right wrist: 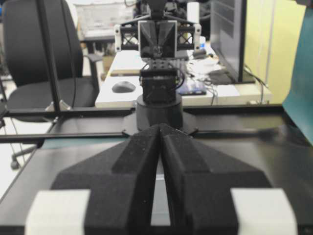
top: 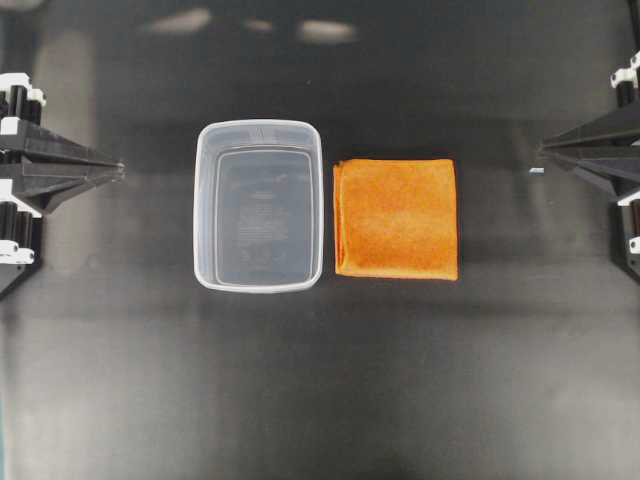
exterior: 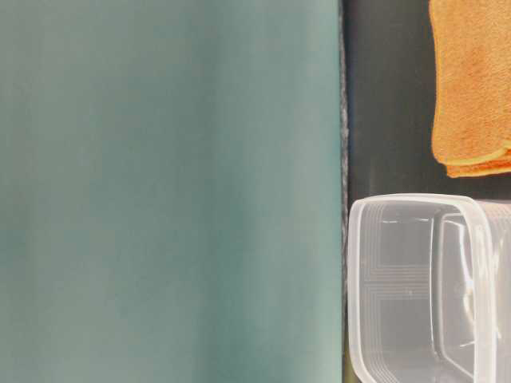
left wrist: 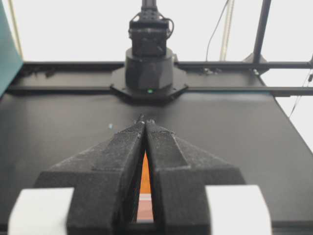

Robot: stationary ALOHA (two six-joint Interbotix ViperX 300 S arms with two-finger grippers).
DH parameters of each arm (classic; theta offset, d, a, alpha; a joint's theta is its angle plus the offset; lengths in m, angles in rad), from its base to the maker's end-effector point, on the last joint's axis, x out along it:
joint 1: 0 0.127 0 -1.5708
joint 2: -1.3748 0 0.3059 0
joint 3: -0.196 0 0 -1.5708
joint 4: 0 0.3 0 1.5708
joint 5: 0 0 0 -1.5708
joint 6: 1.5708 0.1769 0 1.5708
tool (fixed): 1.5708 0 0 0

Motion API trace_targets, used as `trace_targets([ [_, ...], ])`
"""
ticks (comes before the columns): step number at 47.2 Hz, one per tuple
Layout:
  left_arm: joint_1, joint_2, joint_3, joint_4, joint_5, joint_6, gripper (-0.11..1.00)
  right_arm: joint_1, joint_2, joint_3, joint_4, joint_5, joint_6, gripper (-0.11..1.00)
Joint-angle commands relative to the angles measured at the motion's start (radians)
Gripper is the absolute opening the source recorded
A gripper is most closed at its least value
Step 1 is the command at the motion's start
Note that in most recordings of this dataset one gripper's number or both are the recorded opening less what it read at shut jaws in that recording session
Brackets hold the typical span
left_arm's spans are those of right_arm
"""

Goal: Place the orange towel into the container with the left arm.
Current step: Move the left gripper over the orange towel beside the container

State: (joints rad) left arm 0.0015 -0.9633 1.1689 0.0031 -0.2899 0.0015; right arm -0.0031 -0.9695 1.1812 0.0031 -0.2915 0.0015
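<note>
Black matting covers the table [top: 320, 400], with a teal wall [exterior: 168, 191] along one edge in the table-level view. On it the towel [top: 397, 219] lies flat and folded, roughly square, at the middle of the overhead view and a little to its right. Its folded layers show as stacked edges in the table-level view [exterior: 471, 80]. Just beside it, on its left in the overhead view, stands the container [top: 260, 205], upright, with nothing inside; a narrow strip of table separates the two, so they do not touch. The tub's long sides run parallel to the towel's near edge.

Both arms sit at the table's ends, well apart from towel and tub. The left gripper [top: 118, 171] points inward from the left edge of the overhead view, its tip aimed toward the container's near wall. From its own wrist camera the left gripper [left wrist: 145, 122] has its jaws pressed together at the tips, holding nothing, and a sliver of orange shows through the slit between the fingers [left wrist: 120, 161]. The right gripper [top: 540, 152] points inward from the opposite edge, toward the towel. Its wrist view shows the right gripper [right wrist: 160, 126] likewise closed tip to tip on nothing, facing the other arm's base [right wrist: 159, 110], with a chair [right wrist: 44, 58] and desk [right wrist: 161, 88] behind it.
</note>
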Motion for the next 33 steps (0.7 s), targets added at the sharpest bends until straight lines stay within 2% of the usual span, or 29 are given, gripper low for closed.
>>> trace_targets([
  [1,0.002,0.037,-0.069,0.040,0.043,-0.020,0.06,-0.005,0.014,-0.015,0.005,-0.003,0.008,0.01],
  [5,0.000,0.080,-0.123,0.041,0.115,-0.021,0.00,-0.006,0.014,-0.014,0.015,0.025,0.017,0.04],
  [7,0.002,0.109,-0.155,0.040,0.155,-0.021,0.00,-0.006,0.014,-0.014,0.015,0.048,0.026,0.00],
  [17,-0.009,0.270,-0.330,0.041,0.377,-0.006,0.00,-0.008,-0.003,-0.015,0.015,0.221,0.044,0.00],
  [24,-0.008,0.364,-0.431,0.041,0.468,0.002,0.00,-0.008,-0.017,-0.017,0.015,0.364,0.046,0.03],
  [28,-0.006,0.419,-0.476,0.041,0.491,0.008,0.00,-0.008,-0.029,-0.018,0.017,0.410,0.046,0.16],
  [33,-0.008,0.499,-0.541,0.041,0.522,0.009,0.00,-0.017,-0.052,-0.020,0.017,0.423,0.046,0.46],
])
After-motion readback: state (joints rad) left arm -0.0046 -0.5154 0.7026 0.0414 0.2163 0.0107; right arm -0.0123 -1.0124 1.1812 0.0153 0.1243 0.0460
